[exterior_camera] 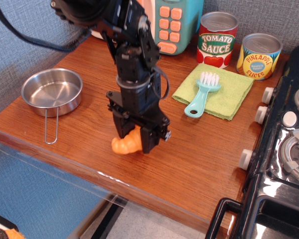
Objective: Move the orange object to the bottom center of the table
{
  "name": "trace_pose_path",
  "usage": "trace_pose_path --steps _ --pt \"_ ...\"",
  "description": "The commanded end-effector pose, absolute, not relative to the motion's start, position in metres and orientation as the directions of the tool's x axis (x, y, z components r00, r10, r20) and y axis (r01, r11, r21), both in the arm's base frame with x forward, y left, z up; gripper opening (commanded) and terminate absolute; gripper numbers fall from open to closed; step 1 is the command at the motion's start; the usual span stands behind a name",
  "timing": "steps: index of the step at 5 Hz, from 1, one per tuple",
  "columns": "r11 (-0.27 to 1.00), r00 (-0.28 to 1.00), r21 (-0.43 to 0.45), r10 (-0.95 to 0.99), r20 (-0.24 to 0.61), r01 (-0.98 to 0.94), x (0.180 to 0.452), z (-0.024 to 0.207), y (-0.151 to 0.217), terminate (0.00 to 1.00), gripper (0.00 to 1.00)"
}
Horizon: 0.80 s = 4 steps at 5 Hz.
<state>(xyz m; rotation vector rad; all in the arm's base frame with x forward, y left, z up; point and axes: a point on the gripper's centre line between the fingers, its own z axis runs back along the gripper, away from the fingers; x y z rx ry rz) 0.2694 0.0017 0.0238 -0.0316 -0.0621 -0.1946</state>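
Glossy plastic croissant [127, 145] — wood-grain table [189, 159]

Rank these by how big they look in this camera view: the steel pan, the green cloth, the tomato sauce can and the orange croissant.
1. green cloth
2. steel pan, close to the cloth
3. tomato sauce can
4. orange croissant, partly hidden by the gripper
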Motion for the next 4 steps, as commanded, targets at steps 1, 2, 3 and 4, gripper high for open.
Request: trace_pose_path --steps 1,2,3,4 --pt "0.98 0.977 -0.008 -0.198 0.076 0.199 0.267 0.031 0.017 0.0 1.0" --pt "0.988 0.98 -0.009 -0.151 0.13 0.154 0.267 0.062 0.029 0.0 1.0" --pt "0.992 0.972 -0.012 -0.117 0.202 0.122 0.266 0.108 0.048 0.0 1.0" --pt "0.998 0.969 -0.008 -0.066 0.239 0.07 0.263 0.135 0.068 0.0 1.0"
